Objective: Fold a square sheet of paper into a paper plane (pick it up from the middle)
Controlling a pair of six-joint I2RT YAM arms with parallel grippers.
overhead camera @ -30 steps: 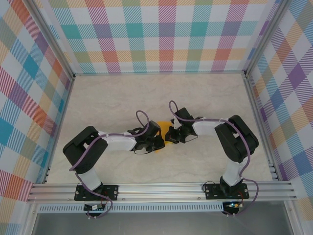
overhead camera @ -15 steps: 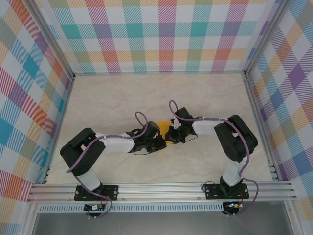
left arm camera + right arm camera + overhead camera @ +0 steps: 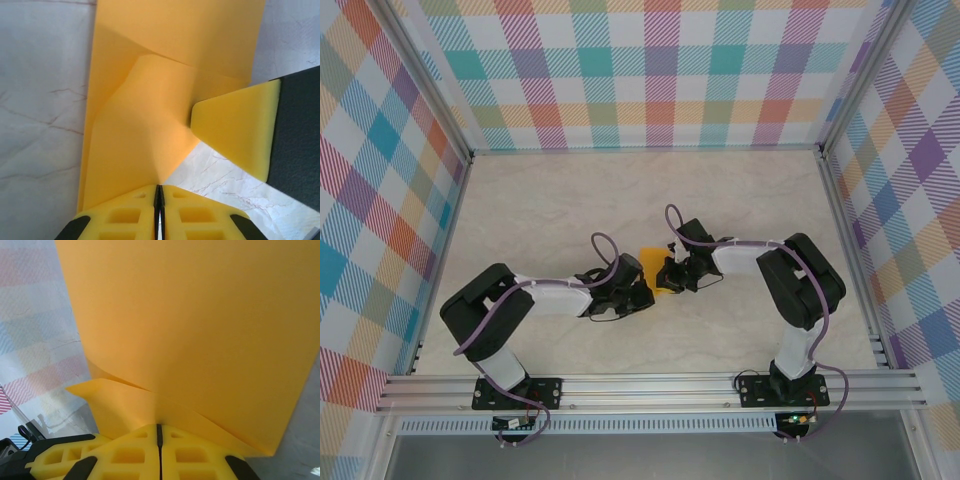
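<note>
Orange-yellow square sheet of paper [image 3: 651,262], creased along diagonal folds, near the centre of the marble-patterned table [image 3: 540,210]. From the sheet's 7 o'clock the left gripper [image 3: 159,192] slides over a folded edge, jaws nearly shut; from 4 o'clock the right gripper [image 3: 159,429] pinches the sheet.
</note>
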